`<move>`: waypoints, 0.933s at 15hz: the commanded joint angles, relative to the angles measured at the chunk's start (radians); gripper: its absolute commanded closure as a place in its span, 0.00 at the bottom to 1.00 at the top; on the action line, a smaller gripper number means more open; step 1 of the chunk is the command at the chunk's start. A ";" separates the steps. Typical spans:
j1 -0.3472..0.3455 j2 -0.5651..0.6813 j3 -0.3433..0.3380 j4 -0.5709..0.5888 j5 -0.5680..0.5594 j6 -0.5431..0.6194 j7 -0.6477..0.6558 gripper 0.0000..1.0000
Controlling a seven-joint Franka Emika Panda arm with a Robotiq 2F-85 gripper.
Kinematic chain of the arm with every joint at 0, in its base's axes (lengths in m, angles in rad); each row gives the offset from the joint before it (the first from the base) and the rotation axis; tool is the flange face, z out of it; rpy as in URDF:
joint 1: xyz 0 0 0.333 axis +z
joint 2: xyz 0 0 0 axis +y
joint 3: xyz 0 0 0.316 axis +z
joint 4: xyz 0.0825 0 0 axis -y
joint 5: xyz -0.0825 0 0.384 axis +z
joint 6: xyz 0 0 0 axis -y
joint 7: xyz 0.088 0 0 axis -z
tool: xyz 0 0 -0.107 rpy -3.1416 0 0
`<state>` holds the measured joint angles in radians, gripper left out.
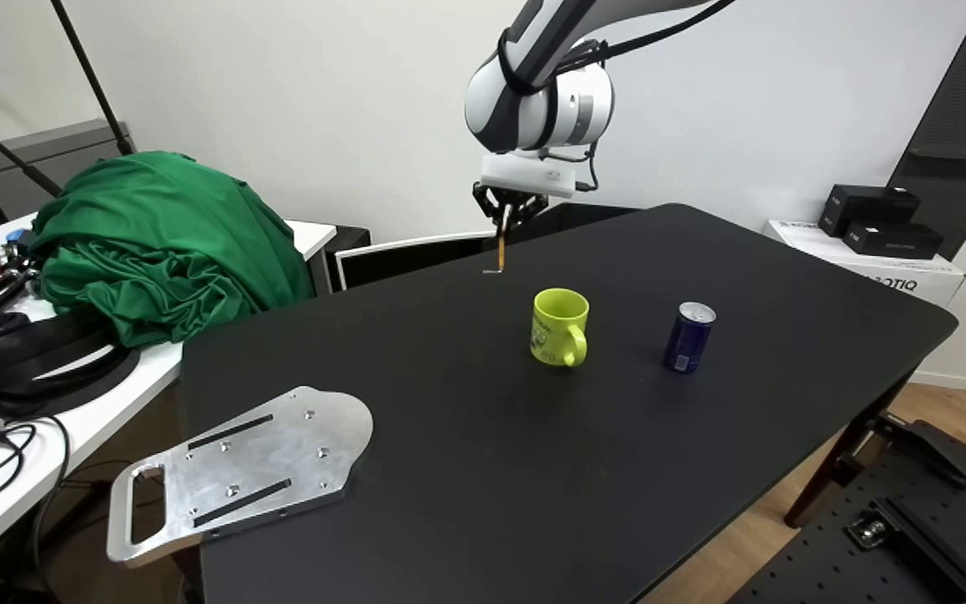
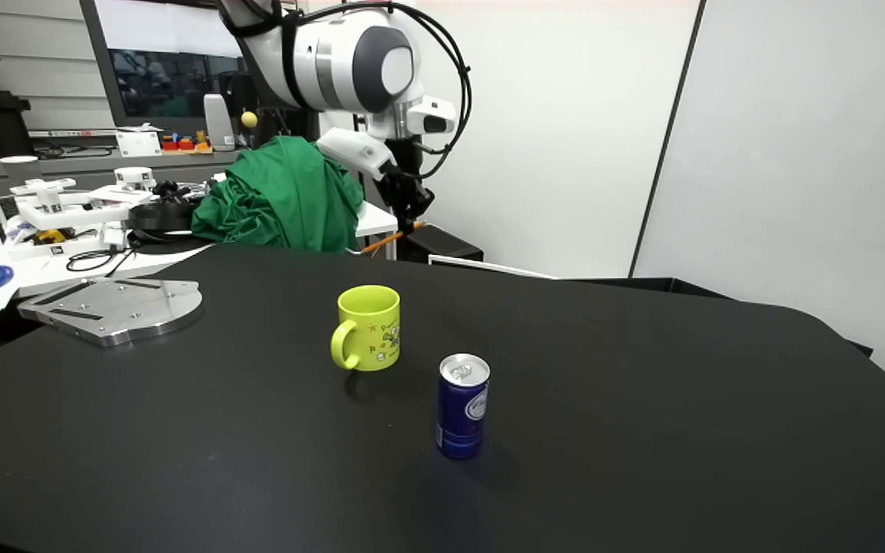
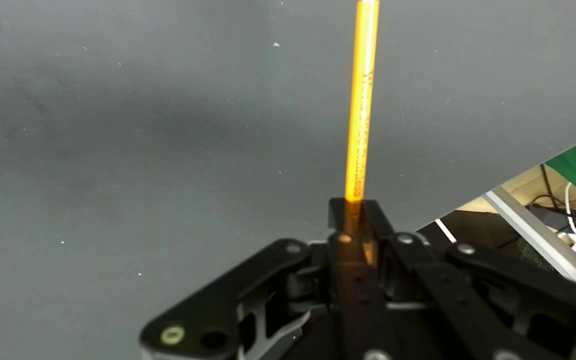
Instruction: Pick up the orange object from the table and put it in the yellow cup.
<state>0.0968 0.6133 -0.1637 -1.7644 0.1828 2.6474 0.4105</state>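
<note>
The orange object [image 1: 501,250] is a thin orange stick with a bent grey metal end. My gripper [image 1: 510,221] is shut on it and holds it over the far side of the black table [image 1: 449,453]. In an exterior view the stick [image 2: 386,243] slants down from the gripper [image 2: 407,221]. In the wrist view the stick [image 3: 360,107] points away from the closed fingertips [image 3: 354,212], and its far end is out of frame. The yellow cup [image 1: 552,329] stands upright mid-table, apart from the gripper; it also shows in an exterior view [image 2: 373,338]. The cup is out of the wrist view.
A dark blue can [image 1: 688,340] stands near the cup; it shows in an exterior view too [image 2: 462,415]. A metal plate [image 1: 273,453] lies at the table's edge. A green cloth [image 1: 173,243] is heaped on a cluttered white desk. A wall is behind the arm.
</note>
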 commanded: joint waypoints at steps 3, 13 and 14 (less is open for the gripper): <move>-0.023 -0.067 -0.007 0.007 -0.047 -0.314 0.061 0.98; -0.138 -0.028 0.048 0.128 0.060 -0.731 0.034 0.98; -0.146 -0.023 0.053 0.136 0.076 -0.753 0.034 0.98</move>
<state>-0.0156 0.5637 -0.1369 -1.6861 0.2181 1.9716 0.4297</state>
